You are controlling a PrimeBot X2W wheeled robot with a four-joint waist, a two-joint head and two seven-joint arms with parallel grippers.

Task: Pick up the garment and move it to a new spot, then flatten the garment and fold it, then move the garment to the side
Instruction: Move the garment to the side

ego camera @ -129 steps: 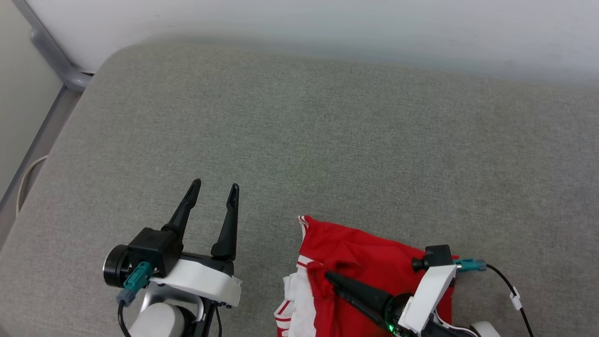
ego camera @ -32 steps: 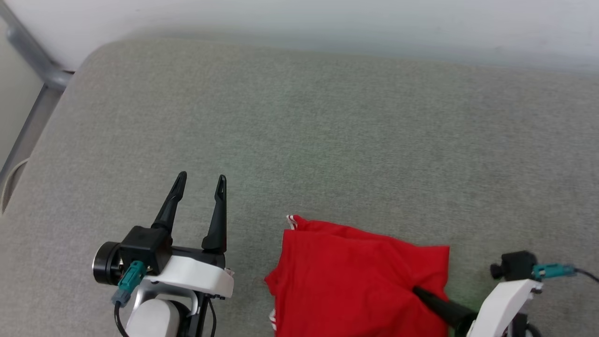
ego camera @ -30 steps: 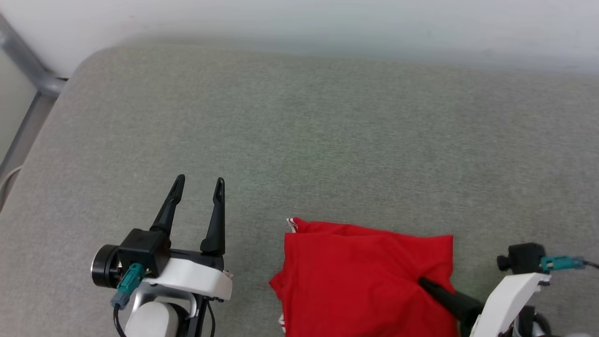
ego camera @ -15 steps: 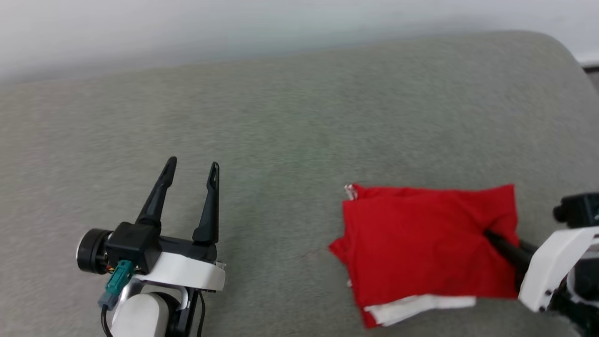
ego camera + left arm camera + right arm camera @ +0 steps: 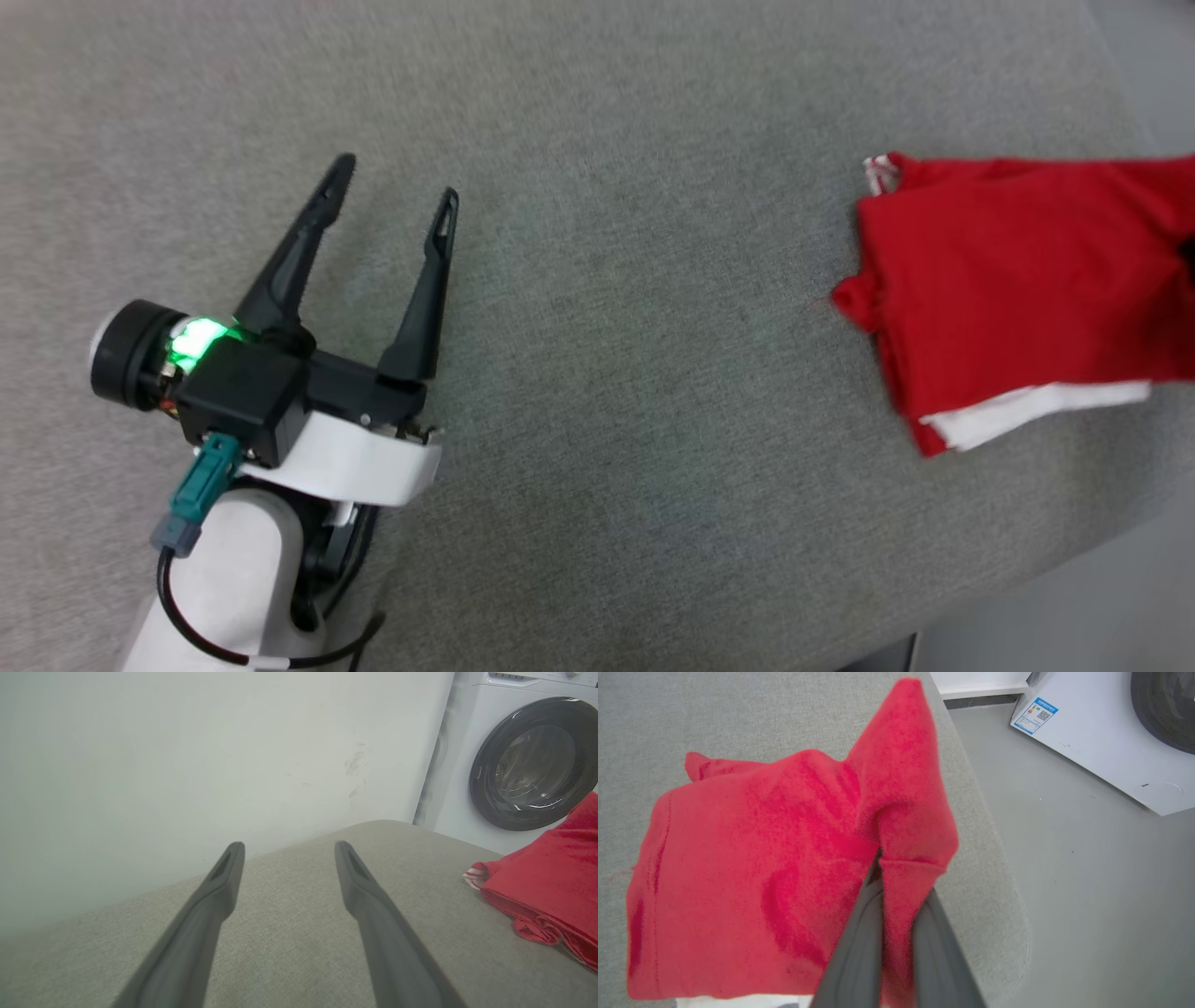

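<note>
**Garment Carried Toward the Right End of the Cushion**

Compared with half a second ago, the garment (image 5: 1008,280) lies farther from the left gripper (image 5: 398,179). The head camera has also swung, so part of that shift is the camera's.

In the head view the garment sits at the upper right on the grey cushion (image 5: 597,392), folded, with red cloth uppermost. Its right part is cut off by the picture edge. A white layer (image 5: 1036,411) shows along its near edge, and a scrap of striped trim (image 5: 878,173) shows at its far left corner. The number of layers in the fold cannot be told.

Right gripper (image 5: 889,882): the fingers are pressed together on a fold of the garment (image 5: 761,882), at the corner nearest the cushion's (image 5: 738,714) end. That corner stands up in a peak and the rest lies on the cushion. Cloth covers one fingertip.

Left gripper (image 5: 288,846): the fingers are spread wide and hold nothing. It sits over the cushion (image 5: 289,942), well apart from the garment (image 5: 551,891), which is cut off at that view's right edge. The fingertips do not touch the cushion.

Beyond the cushion's end are a grey floor (image 5: 1087,882) and a white washing machine (image 5: 528,760) with a dark round door, partly cut off. A label (image 5: 1034,715) on the machine is too small to read.
</note>
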